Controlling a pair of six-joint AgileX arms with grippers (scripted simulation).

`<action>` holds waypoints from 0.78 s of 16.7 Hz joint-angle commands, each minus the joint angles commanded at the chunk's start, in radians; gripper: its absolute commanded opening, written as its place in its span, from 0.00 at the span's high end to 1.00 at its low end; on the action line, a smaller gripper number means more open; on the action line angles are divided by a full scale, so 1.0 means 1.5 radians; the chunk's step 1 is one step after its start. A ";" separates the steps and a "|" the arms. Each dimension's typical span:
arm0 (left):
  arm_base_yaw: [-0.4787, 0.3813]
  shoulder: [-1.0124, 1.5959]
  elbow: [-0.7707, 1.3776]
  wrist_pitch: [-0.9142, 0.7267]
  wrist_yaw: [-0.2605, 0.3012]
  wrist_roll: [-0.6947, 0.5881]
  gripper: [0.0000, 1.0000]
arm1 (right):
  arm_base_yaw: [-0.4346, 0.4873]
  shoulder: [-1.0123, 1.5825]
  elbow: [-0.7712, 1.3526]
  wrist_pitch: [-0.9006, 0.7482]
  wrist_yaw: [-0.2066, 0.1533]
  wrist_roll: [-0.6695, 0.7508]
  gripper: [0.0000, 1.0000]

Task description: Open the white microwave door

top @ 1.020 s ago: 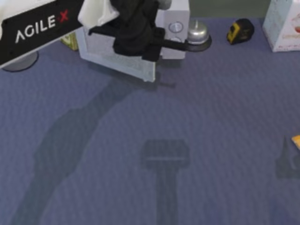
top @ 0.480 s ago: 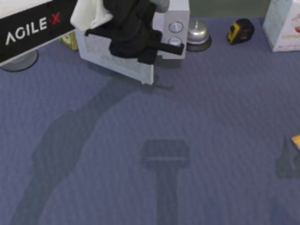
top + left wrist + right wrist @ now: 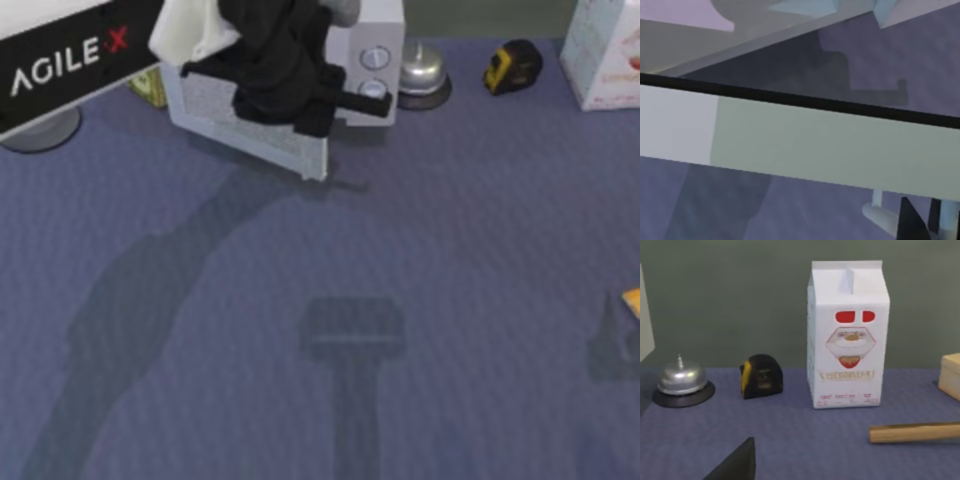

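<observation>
The microwave (image 3: pixel 378 30) stands at the table's far edge, left of centre, its two knobs facing forward. The white microwave door (image 3: pixel 250 125) with its grey mesh window hangs partly swung out, its free edge toward the table's middle. My left gripper (image 3: pixel 365 96) reaches over the door from the far left. In the left wrist view the door (image 3: pixel 815 145) crosses the frame as a pale band, and my left gripper (image 3: pixel 925 225) is shut on the door's white bar handle (image 3: pixel 880 216). My right gripper (image 3: pixel 742 465) shows only at the right wrist view's lower edge, parked.
Right of the microwave stand a silver bell (image 3: pixel 420 68), a black and yellow tape measure (image 3: pixel 512 65) and a white carton with pink print (image 3: pixel 605 50). A wooden stick (image 3: pixel 915 432) and a tan block (image 3: pixel 952 375) lie near the right arm.
My left gripper has shifted a little to the left with the handle, and the door has swung slightly further out. Over the last half second hardly anything moved.
</observation>
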 joint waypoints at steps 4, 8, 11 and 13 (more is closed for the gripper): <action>0.000 0.000 0.000 0.000 0.000 0.000 1.00 | 0.000 0.000 0.000 0.000 0.000 0.000 0.00; 0.000 0.000 0.000 0.000 0.000 0.000 1.00 | 0.000 0.000 0.000 0.000 0.000 0.000 0.00; 0.000 0.000 0.000 0.000 0.000 0.000 1.00 | 0.000 0.000 0.000 0.000 0.000 0.000 0.00; -0.004 -0.001 -0.002 0.001 0.006 -0.001 1.00 | 0.000 0.000 0.000 0.000 0.000 0.000 0.00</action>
